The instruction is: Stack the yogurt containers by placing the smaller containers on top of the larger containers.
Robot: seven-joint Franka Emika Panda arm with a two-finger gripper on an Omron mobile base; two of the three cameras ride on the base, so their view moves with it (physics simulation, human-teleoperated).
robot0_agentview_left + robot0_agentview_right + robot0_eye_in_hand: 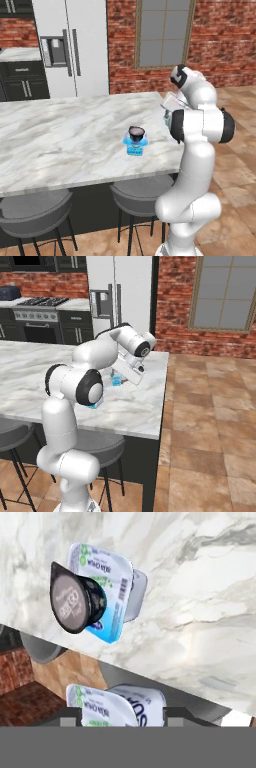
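Note:
The larger light-blue squarish tub (pixel 135 146) stands on the marble counter (pixel 60 135), and the small dark round cup (pixel 136 132) rests on top of it. The hand view shows this pair tipped sideways, cup (pixel 75 598) in front of tub (pixel 114 587). My gripper (pixel 122 717) hangs over the counter's right end, to the right of the stack, shut on the tiny light-blue tub (pixel 112 708). From the right base view the same tub (pixel 116 380) sits under the hand (pixel 121 376), high above the marble. The arm hides most of the larger tub (pixel 93 404) there.
Two grey stools (pixel 30 212) (pixel 142 192) stand under the counter's near edge. The counter's right edge (pixel 162 391) drops to a tiled floor. A fridge (pixel 75 45) and a stove (pixel 42 306) stand along the far brick wall.

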